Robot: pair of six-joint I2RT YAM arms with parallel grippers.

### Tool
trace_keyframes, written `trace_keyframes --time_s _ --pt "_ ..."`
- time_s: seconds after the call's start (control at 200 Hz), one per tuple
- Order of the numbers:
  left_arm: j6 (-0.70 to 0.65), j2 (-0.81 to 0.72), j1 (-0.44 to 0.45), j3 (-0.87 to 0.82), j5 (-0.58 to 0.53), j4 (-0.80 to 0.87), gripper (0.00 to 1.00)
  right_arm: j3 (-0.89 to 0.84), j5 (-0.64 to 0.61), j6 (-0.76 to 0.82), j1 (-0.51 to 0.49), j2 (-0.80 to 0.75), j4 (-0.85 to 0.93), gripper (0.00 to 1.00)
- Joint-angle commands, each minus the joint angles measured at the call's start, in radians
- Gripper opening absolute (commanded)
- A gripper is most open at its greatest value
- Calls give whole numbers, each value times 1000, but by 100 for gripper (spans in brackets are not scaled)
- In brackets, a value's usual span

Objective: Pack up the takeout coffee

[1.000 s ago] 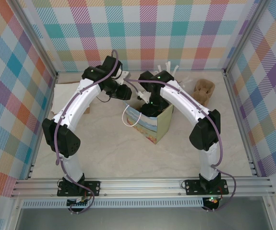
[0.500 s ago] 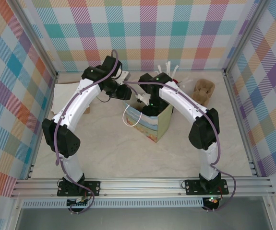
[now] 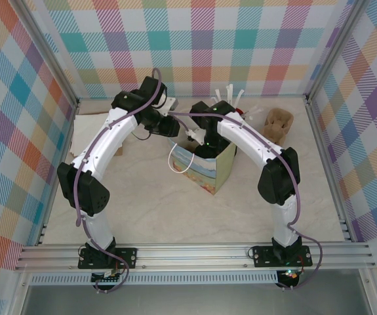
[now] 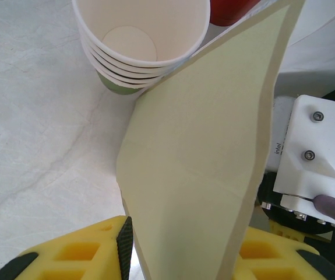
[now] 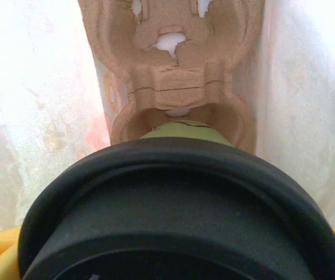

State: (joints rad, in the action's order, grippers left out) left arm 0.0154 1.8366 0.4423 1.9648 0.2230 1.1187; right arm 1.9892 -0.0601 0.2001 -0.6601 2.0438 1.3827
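Observation:
The takeout coffee [image 5: 179, 216] is a green cup under a round black lid, large in the right wrist view. My right gripper [image 5: 179, 259] is shut on it, with yellow fingertips at the lower corners. The cup hangs inside the gift bag [image 3: 209, 172], just above a brown pulp cup carrier [image 5: 173, 76] lying on the bag's floor. At the bag's back left rim my left gripper [image 4: 184, 256] is part open around the pale green bag wall [image 4: 208, 146], which runs up between its yellow fingers. From above, the right gripper [image 3: 204, 146] reaches down into the bag's mouth.
A stack of lidless green cups [image 4: 141, 41] stands just beyond the bag wall, with a red object [image 4: 228, 9] behind it. A second pulp carrier [image 3: 278, 123] sits at the back right. White sticks [image 3: 226, 95] stand by the back wall. Frame rails border the table.
The right arm shifted slightly over the bag's mouth a second ago and has held still since. The left arm and the bag have not moved.

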Motion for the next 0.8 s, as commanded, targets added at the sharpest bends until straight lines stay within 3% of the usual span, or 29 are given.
trace_keyframes --time_s 0.0,0.795 --pt "15 -27 -13 -4 -1 4 36 -10 13 16 8 13 1 83" --pt "15 -20 -14 1 -7 4 37 -10 -1 17 8 12 -8 83"
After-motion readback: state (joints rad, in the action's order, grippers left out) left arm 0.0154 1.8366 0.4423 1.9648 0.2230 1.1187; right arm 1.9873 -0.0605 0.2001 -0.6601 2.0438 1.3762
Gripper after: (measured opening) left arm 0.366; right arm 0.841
